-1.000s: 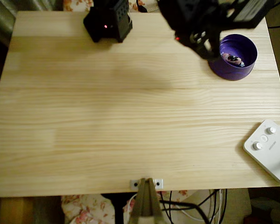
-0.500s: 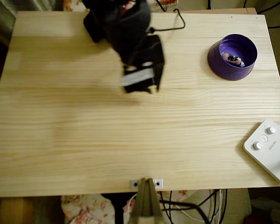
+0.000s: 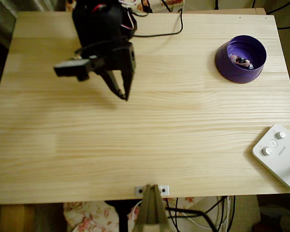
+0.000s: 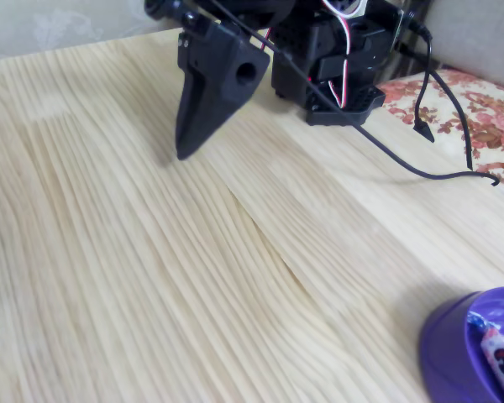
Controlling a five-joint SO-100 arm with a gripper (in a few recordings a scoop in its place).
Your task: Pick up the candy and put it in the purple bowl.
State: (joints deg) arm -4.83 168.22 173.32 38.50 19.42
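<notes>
Purple bowl (image 3: 240,59) has the candy (image 3: 241,61) sitting inside, while the black tool (image 3: 122,93) hangs well apart over the table (image 3: 150,145), clenched and empty.

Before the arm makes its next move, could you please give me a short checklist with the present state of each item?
1. Candy lies inside the purple bowl: ok.
2. Bowl stands upright on the table: ok.
3. Gripper is far from the bowl: ok.
4. Gripper carries nothing, fingertips together: ok.
5. Gripper tip is off the wood: cannot tell.
6. Cable lies away from the gripper: ok.
</notes>
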